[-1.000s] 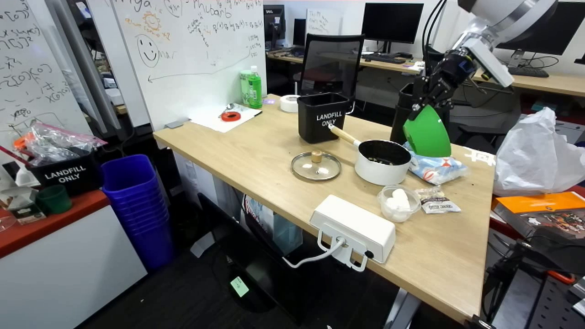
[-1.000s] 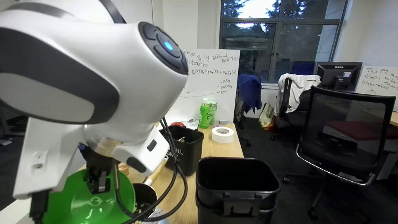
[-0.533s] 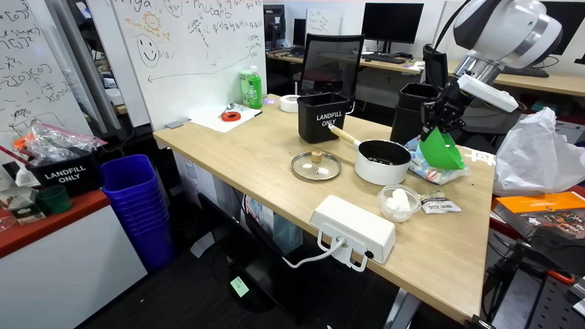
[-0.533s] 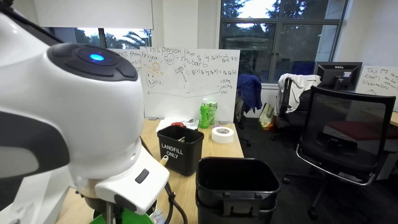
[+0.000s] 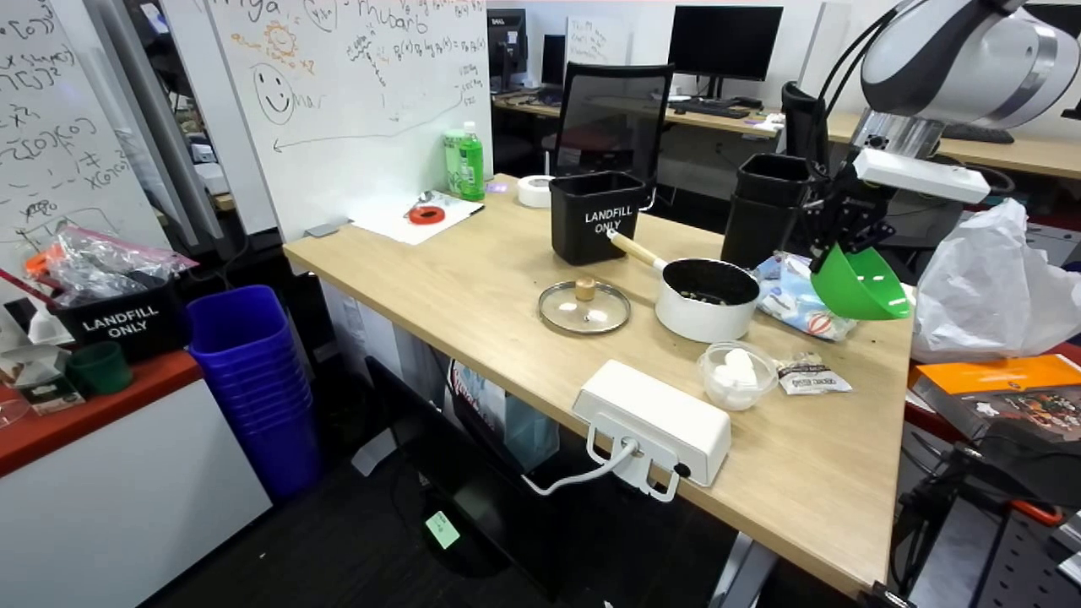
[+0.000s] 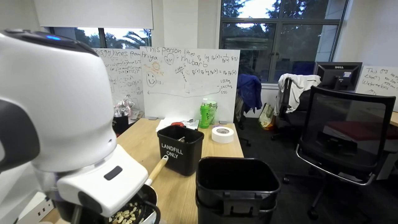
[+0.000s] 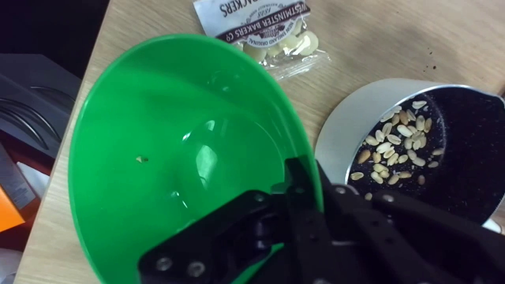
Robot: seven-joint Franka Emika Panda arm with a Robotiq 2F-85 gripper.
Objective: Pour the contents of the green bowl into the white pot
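I have the fingers [image 7: 296,176] clamped on the rim of the green bowl [image 7: 173,142], which hangs tilted in the air, apart from the white pot [image 5: 701,319]. One small crumb [image 7: 141,159] shows on the bowl's inner wall. The pot stands upright on the bench [image 5: 473,270], with shelled peanuts [image 7: 404,131] (mostly pale, a few browner) on its black floor. In an exterior view the glass lid [image 5: 583,316] lies flat near the pot, and a clear plastic tub [image 5: 767,380] of white pieces [image 5: 733,371] sits just beside a Westminster Bakers cracker packet [image 5: 812,377].
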